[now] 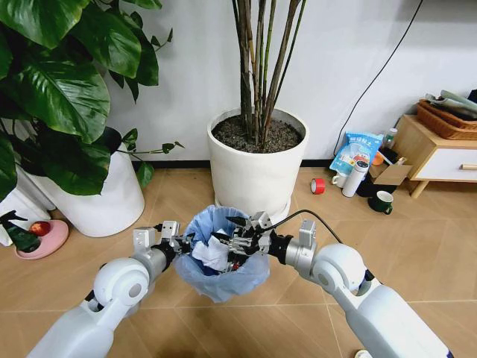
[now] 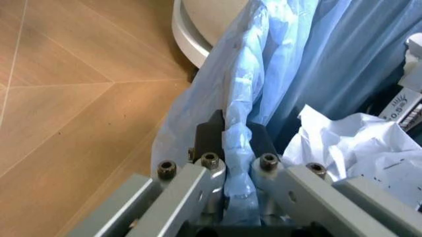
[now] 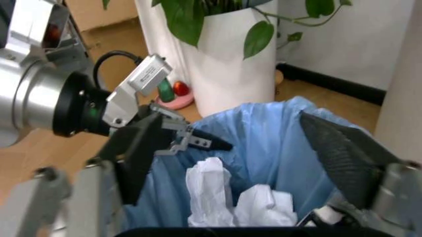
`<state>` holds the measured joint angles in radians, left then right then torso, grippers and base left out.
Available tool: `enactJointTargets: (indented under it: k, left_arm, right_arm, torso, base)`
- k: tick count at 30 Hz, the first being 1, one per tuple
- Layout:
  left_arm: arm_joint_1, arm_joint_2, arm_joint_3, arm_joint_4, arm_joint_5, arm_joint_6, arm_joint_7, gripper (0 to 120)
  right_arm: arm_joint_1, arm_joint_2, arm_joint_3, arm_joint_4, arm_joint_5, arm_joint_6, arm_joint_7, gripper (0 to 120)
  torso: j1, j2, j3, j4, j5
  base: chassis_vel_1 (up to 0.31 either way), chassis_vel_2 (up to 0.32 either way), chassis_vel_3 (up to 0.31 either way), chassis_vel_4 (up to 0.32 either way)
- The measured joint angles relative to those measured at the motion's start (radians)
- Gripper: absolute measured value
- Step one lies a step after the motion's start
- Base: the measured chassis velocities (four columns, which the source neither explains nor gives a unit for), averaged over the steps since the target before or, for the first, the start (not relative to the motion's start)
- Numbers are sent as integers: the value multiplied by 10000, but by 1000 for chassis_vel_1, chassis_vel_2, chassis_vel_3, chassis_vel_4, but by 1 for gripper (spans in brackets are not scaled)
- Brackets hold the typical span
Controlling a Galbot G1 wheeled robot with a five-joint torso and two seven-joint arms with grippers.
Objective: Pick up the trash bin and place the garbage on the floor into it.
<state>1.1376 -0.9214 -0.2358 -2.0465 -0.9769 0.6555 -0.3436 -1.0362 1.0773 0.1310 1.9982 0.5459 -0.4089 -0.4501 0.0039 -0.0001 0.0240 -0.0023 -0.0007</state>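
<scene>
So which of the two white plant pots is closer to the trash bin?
The one with the bare stems, directly behind the trash bin; the leafy plant's pot stands farther left.

We see two glossy white arm shells with rounded ball-like joints, each narrowing to a brushed silver cylindrical wrist. A black cable loops over the right wrist to a small silver camera block. The left gripper point(image 2: 236, 136) has flat grey aluminium links fastened with dark hex-socket screws and black finger pads point(image 2: 209, 133). The right gripper point(image 3: 244, 153) carries broad black, textured fingers point(image 3: 333, 148).
</scene>
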Motion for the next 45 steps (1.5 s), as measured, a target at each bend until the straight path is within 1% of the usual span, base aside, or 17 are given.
enactJointTargets:
  k: [2,3,4,6,11,14,17,18,22,23,31,33,34,36,37,40,45]
  left_arm:
    - [0,1,-9,0,2,-1,0,0]
    - [4,-2,-36,0,8,-4,-1,0]
    - [13,-12,-52,-1,23,-5,-4,0]
    - [41,-28,-82,-1,61,-10,-7,0]
    - [273,-40,-241,-66,437,-33,67,0]
    - [431,-41,-361,-164,643,-65,115,0]
    - [682,-26,-547,-327,890,-108,148,0]
    - [682,-26,-547,-327,890,-108,148,0]
    - [778,-29,-640,-472,934,-127,149,0]
    - [778,-29,-640,-472,934,-127,149,0]
    - [905,-134,-697,-612,1178,-151,183,0]
    - [914,-142,-703,-625,1199,-154,185,0]
    - [918,-147,-707,-647,1245,-159,201,0]
    - [919,-139,-713,-675,1298,-163,230,0]
    - [919,-139,-713,-675,1298,-163,230,0]
    - [942,-127,-719,-719,1313,-165,264,0]
    - [1026,-116,-724,-773,1324,-165,280,0]
  right_arm:
    - [-2,42,60,1,-1,50,104,85]
    - [-23,119,218,58,15,145,359,93]
    - [-43,168,332,124,28,180,477,96]
    - [-98,222,551,259,46,244,710,99]
    - [-460,119,1204,596,130,546,1670,100]
    - [-696,81,1534,641,85,639,1777,100]
    - [-1282,195,2441,678,-128,679,1961,100]
    - [-1282,195,2441,678,-128,679,1961,100]
    - [-2210,532,3909,606,-324,703,2114,100]
    - [-2210,532,3909,606,-324,703,2114,100]
    - [-3699,1249,6325,-856,-833,1371,2103,100]
    - [-3754,1306,6470,-1049,-901,1480,2062,100]
    - [-3820,1387,6709,-1477,-1038,1673,1982,100]
    - [-3857,1438,6971,-2285,-1192,1975,1888,100]
    - [-3857,1438,6971,-2285,-1192,1975,1888,100]
    - [-3731,1391,7151,-3635,-1343,2208,1722,100]
    - [-3551,1388,7170,-4528,-1386,2312,1673,100]
  torso:
    - [0,0,0,0,-1]
    - [0,0,0,0,0]
    - [0,0,0,0,0]
    - [0,0,0,0,-1]
    - [0,0,-1,0,-1]
    - [0,0,-1,0,0]
    - [0,0,-1,1,1]
    - [0,0,-1,1,1]
    - [-1,1,-2,0,0]
    - [-1,1,-2,0,0]
    - [-1,1,-1,-1,3]
    - [-1,1,-1,-3,7]
    - [-2,1,-1,0,-3]
    - [-1,1,-1,0,6]
    - [-1,1,-1,0,6]
    - [-1,1,0,0,3]
    - [0,0,0,0,0]
  base:
    - [0,0,0,0]
    - [0,0,0,0]
    - [0,0,0,0]
    - [0,0,0,0]
    - [0,0,0,0]
    - [0,0,0,0]
    - [0,0,0,0]
    - [0,0,0,0]
    - [0,0,0,0]
    - [0,0,0,0]
    - [0,0,0,0]
    - [0,0,0,0]
    - [0,0,0,0]
    - [0,0,0,0]
    - [0,0,0,0]
    - [0,0,0,0]
    - [0,0,0,0]
